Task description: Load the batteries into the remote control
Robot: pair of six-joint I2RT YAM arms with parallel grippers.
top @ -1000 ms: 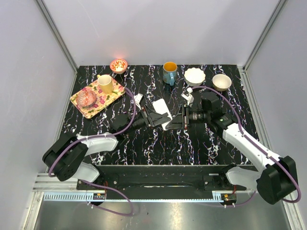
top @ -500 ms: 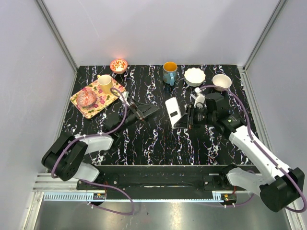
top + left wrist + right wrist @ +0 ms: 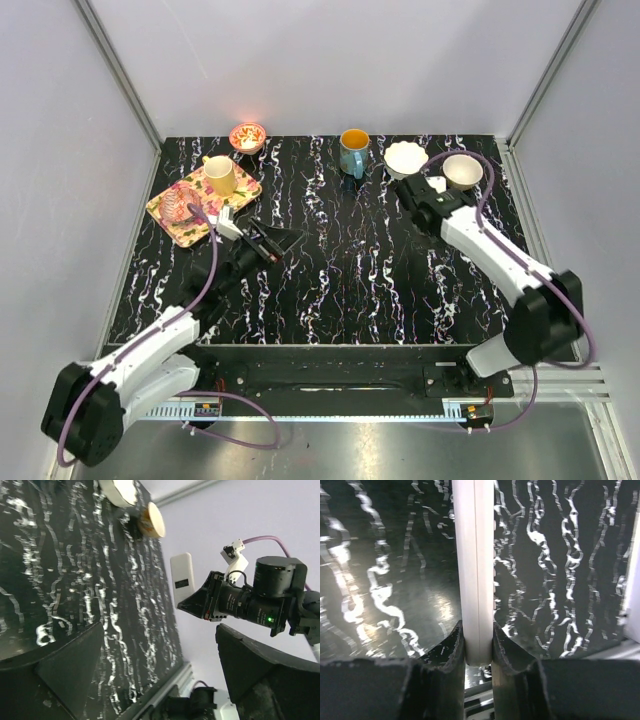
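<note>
Looking down on the black marbled tabletop (image 3: 350,290), we see both arms reaching over it. The left arm stretches out beside the flowered tray (image 3: 165,222) at the far left. The left tool (image 3: 268,240) is released, its two fingers (image 3: 65,670) spread wide with nothing between them. The right arm bends toward the far right corner, and the right tool (image 3: 410,190) sits near a white bowl (image 3: 406,158) and a beige bowl (image 3: 462,170). A blue mug (image 3: 353,150) stands mid-way along the far edge, and a small red bowl (image 3: 247,135) stands beyond the tray. On the tray sit a yellow cup (image 3: 220,176) and a glass dish (image 3: 182,206). The right tool is clenched on the remote control (image 3: 474,565). We see its white body edge-on, pinched at one end between both fingers (image 3: 452,645) and held up off the tabletop.
</note>
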